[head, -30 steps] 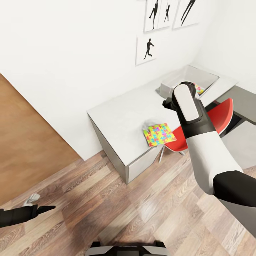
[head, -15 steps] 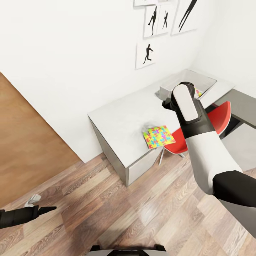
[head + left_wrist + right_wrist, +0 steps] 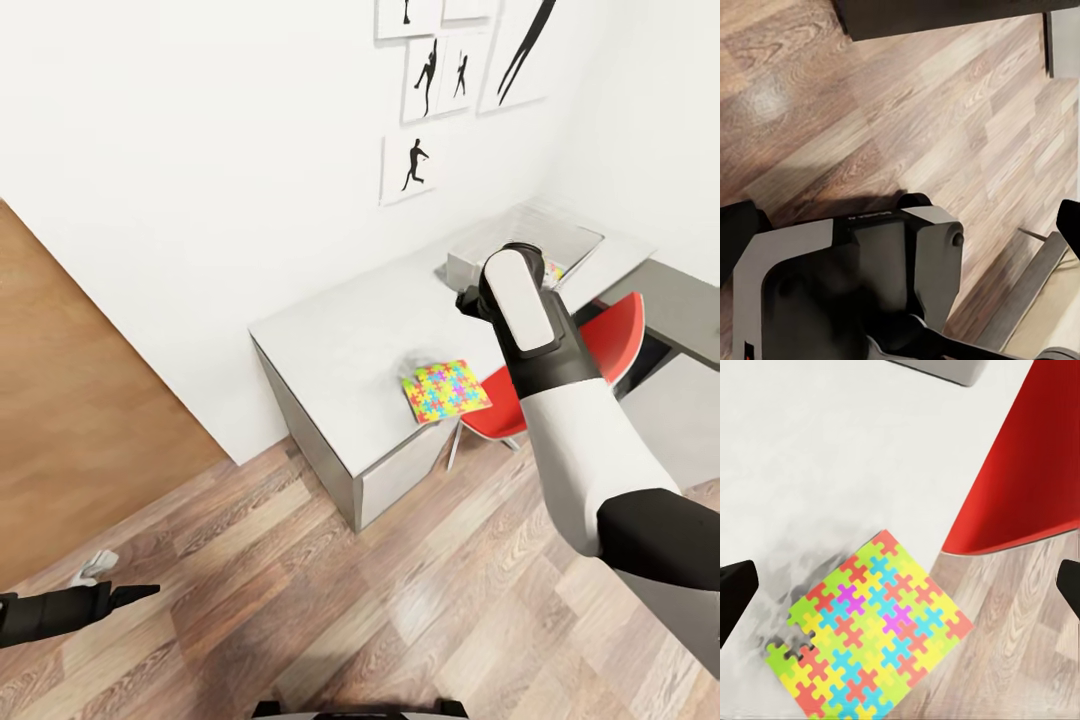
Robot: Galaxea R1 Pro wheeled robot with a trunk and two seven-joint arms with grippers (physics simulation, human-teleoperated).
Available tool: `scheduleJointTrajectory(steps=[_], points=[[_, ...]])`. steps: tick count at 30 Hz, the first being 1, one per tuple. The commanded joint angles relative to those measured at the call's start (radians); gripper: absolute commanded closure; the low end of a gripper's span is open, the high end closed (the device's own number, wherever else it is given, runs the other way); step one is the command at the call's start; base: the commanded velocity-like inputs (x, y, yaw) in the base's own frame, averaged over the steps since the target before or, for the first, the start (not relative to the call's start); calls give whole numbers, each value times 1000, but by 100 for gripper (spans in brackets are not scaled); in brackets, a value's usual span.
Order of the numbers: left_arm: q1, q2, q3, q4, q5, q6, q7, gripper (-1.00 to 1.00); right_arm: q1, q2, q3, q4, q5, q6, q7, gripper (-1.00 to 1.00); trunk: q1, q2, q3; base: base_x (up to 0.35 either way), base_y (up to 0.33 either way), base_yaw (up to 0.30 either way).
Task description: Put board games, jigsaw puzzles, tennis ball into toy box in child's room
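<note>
At the far left my left end effector (image 3: 135,594) hangs low over the wood floor (image 3: 400,590), nothing in it; I cannot tell how far its fingers are parted. Over the last second the whole view has slid: the desk (image 3: 340,345) sits slightly lower in frame, so my head or base has shifted, not the toys. I judge I am closing in for the next pick.

On the desk's near right edge lies one jigsaw puzzle (image 3: 446,391), a corner overhanging beside the red chair (image 3: 585,355). My right end effector (image 3: 900,585) hovers above it, fingers spread wide and empty. Farther right, the toy box (image 3: 480,262) stands on the desk, with a second jigsaw-patterned piece (image 3: 555,268) showing inside.

Count: two puzzles, one toy box, one chair, five silhouette pictures (image 3: 408,168).
</note>
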Motion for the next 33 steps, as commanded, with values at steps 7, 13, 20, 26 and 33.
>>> scheduleJointTrajectory(steps=[7,13,20,26,33], points=[[-1,-1,7,-1,-11,10,-7,-100,23,1,2,-1,-9,6,-10,-100,1,-2,10,0,0,0],[-1,-1,7,-1,-11,10,-7,-100,25,1,3,-1,-9,5,-10,-100,1,-2,20,0,0,0],[-1,-1,7,-1,-12,10,-7,-100,27,1,3,-1,-9,4,-10,-100,1,-2,32,0,0,0],[-1,-1,7,-1,-12,10,-7,-100,27,2,3,0,-9,5,-10,-100,1,-2,42,0,0,0],[-1,-1,6,-1,-14,10,-7,-100,27,2,4,0,-11,4,-10,-100,1,-2,54,0,0,0]])
